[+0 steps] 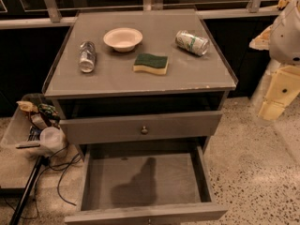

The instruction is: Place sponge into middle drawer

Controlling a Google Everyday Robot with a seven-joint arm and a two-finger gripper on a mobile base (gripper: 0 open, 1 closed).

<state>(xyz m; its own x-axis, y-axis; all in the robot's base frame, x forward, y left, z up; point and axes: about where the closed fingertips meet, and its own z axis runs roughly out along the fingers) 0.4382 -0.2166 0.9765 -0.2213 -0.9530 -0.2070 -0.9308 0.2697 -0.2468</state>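
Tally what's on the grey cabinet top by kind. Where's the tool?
Drink containers on their sides: 2 (silvery one, green-and-white can)
White round bowl: 1
Yellow foam sponge, green scrub layer: 1
Total: 4
Cream tool: right of the grey cabinet

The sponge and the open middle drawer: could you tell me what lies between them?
In the camera view, the knobbed upper drawer front sits between sponge and middle drawer; the gripper hangs right of the cabinet.

Sponge [150,63] on desk [117,76], bowl [123,39] behind it, bottle [87,56] at left, can [192,42] at right, middle drawer [145,179] pulled out below upper drawer [140,128], claw [276,100] right of desk.
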